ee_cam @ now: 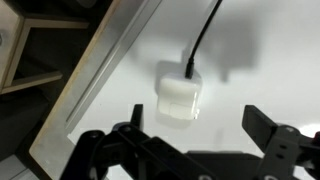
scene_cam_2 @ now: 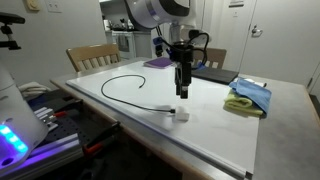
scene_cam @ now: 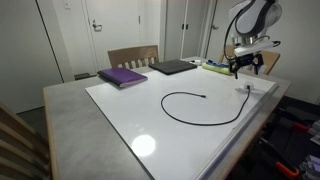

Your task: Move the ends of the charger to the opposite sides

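gripper (ee_cam: 197, 135) — jaws spread wide over boxy white plug (ee_cam: 178, 98) | plug flat on glossy white board (ee_cam: 120, 90) | thin black cable (ee_cam: 207, 30) attached

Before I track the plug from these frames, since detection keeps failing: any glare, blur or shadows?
In an exterior view, a bright glare spot sits on the white board; in an exterior view, a purple-blue glow flares lower left; in the wrist view, the plug is blurred, the tool dark and unfocused.
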